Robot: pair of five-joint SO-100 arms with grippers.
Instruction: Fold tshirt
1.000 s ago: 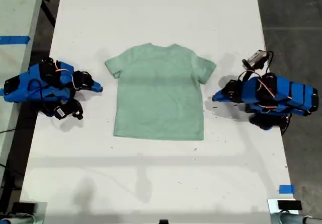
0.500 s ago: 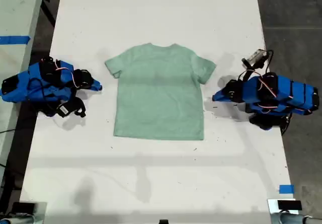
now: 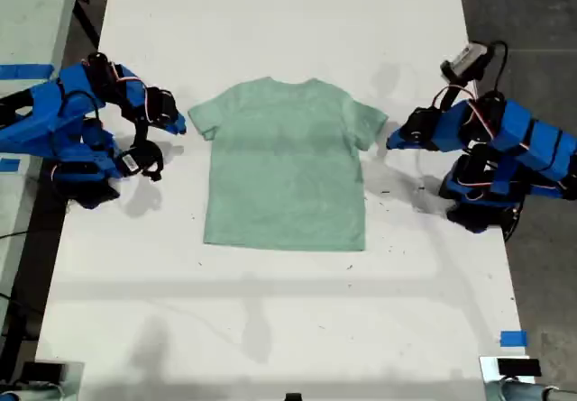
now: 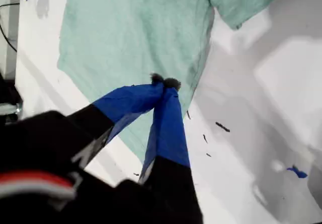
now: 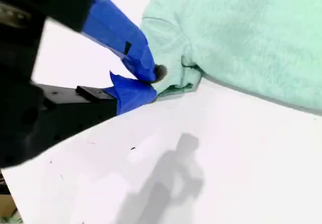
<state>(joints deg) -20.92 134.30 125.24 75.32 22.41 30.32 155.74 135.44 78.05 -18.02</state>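
Tshirt: the pale mint-green tshirt (image 3: pixel 284 162) lies flat and spread out in the middle of the exterior view, neck toward the top of the frame, hem toward the bottom, both short sleeves out to the sides.
Table: a long white table (image 3: pixel 270 22) carries the shirt and both arms; grey floor shows along the exterior view's right edge.
My first gripper: my first gripper (image 3: pixel 392 140) is on the exterior view's right, its tip just beside the sleeve on that side. In its own wrist view (image 4: pixel 163 81) the two blue jaws are pressed together at the tips, with the tshirt (image 4: pixel 131 27) behind them. No cloth shows between the tips.
My second gripper: my second gripper (image 3: pixel 180 127) is on the exterior view's left, its tip at the other sleeve. In its wrist view (image 5: pixel 153 78) the jaws meet right at the turned-over sleeve hem of the tshirt (image 5: pixel 241 38). I cannot tell whether any cloth is caught.
Sleeve on the exterior view's left: its hem is slightly folded and bunched.
Marks: small black specks (image 3: pixel 383 191) dot the table beside the shirt's edge on the exterior view's right.
Tape: a bit of blue tape (image 3: pixel 512 338) sits at the lower right of the exterior view.
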